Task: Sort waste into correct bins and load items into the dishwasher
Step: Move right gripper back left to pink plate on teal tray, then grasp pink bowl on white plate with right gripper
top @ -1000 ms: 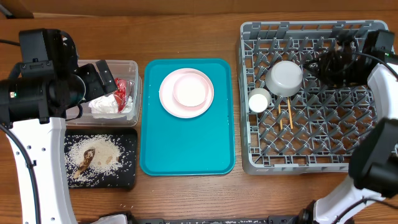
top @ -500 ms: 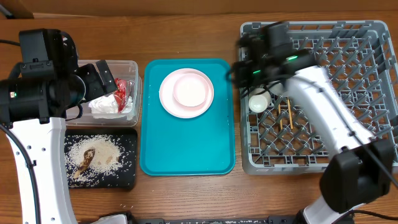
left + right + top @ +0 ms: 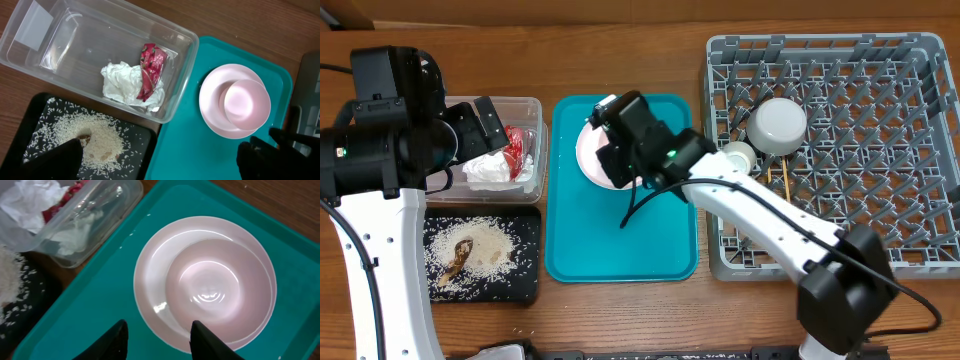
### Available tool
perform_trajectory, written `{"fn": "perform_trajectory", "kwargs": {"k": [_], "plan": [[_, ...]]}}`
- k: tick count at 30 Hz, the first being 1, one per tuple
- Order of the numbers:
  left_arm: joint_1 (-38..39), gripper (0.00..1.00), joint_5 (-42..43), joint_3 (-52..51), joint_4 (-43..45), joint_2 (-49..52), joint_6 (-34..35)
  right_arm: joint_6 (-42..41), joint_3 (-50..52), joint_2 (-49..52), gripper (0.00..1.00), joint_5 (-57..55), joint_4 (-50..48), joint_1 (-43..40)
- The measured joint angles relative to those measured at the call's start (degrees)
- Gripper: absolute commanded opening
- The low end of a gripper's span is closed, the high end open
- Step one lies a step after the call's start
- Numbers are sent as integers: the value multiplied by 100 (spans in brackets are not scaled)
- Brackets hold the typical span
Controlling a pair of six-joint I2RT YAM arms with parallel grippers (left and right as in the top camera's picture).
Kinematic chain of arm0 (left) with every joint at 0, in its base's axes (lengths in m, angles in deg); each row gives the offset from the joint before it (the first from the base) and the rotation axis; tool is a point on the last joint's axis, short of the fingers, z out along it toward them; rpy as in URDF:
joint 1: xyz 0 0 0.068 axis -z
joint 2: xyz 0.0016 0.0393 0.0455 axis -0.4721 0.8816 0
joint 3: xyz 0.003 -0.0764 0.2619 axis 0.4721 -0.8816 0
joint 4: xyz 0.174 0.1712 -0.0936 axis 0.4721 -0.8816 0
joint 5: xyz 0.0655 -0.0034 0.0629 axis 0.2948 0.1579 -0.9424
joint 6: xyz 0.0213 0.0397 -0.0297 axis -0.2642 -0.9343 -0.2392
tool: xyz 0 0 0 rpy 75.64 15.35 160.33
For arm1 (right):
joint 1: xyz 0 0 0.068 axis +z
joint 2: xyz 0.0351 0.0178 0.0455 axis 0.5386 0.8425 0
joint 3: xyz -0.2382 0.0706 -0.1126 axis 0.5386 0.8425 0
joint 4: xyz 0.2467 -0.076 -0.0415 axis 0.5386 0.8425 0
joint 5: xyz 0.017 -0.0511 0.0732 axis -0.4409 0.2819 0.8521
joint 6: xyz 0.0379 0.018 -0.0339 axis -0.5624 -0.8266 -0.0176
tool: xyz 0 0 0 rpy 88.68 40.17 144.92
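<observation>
Tub (image 3: 75,45): napkin (image 3: 120,82), wrapper (image 3: 150,70); blk tray (image 3: 142,165): rice (image 3: 100,140)

Clear rectangular plastic tub (image 3: 30,55): holds a crumpled white paper napkin (image 3: 122,85) with a small red shiny wrapper (image 3: 150,70) lying partly on it.

Flat black rectangular tray (image 3: 525,290), just in front of the tub: loose white rice (image 3: 485,240) spread across it, brown food scraps (image 3: 455,262) in the heap.

Round pink plate (image 3: 150,295): flat on the teal tray (image 3: 620,240), with a pink bowl (image 3: 220,290) upright on it, off-centre.

Large square grey plastic dish rack (image 3: 825,42): carries a pale grey-green bowl (image 3: 778,125), a small white cup (image 3: 738,155) just beside it, and two thin wooden chopsticks (image 3: 780,185) lying side by side on the grid.
</observation>
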Motion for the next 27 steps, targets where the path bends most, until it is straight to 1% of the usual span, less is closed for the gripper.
{"fn": "perform_trajectory", "kwargs": {"k": [6, 15, 22, 27], "plan": [[0, 100, 0, 0, 0, 0, 0, 2, 0, 358, 43, -280, -328, -31], [0, 100, 0, 0, -2, 0, 0, 2, 0, 876, 43, -122, -1036, -31], [0, 100, 0, 0, -2, 0, 0, 0, 0, 1215, 44, -26, -1355, -31], [0, 100, 0, 0, 0, 0, 0, 0, 0, 1362, 44, -24, -1392, -28]]}}
